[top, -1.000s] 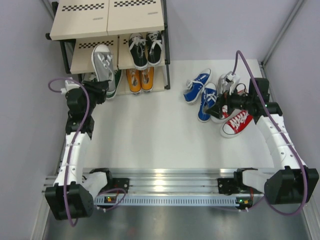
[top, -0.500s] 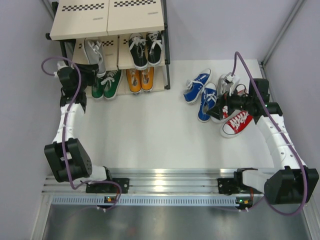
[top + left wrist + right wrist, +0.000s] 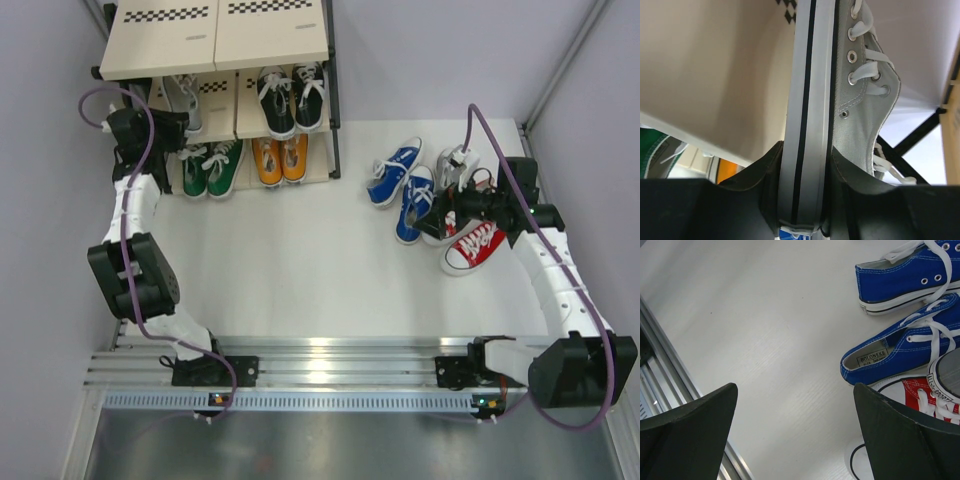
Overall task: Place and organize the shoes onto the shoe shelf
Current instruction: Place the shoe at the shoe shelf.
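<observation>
From above, the left gripper (image 3: 170, 125) reached into the middle tier of the shelf (image 3: 215, 42), a grey shoe (image 3: 183, 97) just ahead of it. Left wrist: fingers clamped on the shoe's black-striped white sole, which faced the shelf alongside; best settle it flat before releasing. Right wrist: the right gripper (image 3: 795, 435) gaped empty, blue shoes (image 3: 905, 275) ahead-right.

Your left gripper (image 3: 804, 200) clamps a grey sneaker (image 3: 860, 95) across its white sole near the heel. The toe points away from the fingers, at the shoe shelf's (image 3: 215, 35) middle tier beside the black pair (image 3: 290, 98). Green pair (image 3: 210, 168) and orange pair (image 3: 279, 158) sit one tier below. Blue pair (image 3: 900, 315), red sneaker (image 3: 920, 395) and second grey sneaker (image 3: 455, 165) lie on the table just past your right gripper's (image 3: 795, 387) spread fingers.
</observation>
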Controlling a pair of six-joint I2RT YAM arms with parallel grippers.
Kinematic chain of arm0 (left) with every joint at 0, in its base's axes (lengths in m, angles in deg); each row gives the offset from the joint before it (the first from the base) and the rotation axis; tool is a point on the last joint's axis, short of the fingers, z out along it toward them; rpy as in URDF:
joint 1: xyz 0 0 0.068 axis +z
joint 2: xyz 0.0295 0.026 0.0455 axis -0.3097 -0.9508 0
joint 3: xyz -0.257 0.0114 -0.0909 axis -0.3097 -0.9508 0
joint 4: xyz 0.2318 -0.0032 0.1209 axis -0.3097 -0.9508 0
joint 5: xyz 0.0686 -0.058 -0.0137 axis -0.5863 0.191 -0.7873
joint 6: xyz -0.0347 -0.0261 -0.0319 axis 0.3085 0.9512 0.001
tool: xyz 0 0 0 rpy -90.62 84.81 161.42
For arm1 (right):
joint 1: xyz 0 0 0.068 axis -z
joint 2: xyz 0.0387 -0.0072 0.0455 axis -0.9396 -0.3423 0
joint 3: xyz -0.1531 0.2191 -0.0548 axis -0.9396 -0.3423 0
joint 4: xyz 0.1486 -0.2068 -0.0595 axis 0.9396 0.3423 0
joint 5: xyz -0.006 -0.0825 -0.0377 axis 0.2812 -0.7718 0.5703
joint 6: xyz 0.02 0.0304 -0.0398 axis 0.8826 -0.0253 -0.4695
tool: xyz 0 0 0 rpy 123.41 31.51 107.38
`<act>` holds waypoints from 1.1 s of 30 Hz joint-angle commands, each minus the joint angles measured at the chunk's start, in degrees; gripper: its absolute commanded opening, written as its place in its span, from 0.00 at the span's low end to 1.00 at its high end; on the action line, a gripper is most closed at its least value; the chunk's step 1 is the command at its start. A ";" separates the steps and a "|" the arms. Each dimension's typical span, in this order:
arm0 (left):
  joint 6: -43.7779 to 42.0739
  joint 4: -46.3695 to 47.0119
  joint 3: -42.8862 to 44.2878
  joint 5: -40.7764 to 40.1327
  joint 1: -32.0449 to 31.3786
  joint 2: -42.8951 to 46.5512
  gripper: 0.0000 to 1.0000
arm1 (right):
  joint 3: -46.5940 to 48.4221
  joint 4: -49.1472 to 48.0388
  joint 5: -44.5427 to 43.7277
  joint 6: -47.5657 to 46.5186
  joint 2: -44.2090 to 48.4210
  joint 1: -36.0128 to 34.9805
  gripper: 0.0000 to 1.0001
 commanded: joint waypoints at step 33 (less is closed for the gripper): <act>-22.27 -22.69 9.02 -11.54 1.50 11.30 0.53 | 1.21 0.46 0.61 -2.88 1.73 1.19 0.99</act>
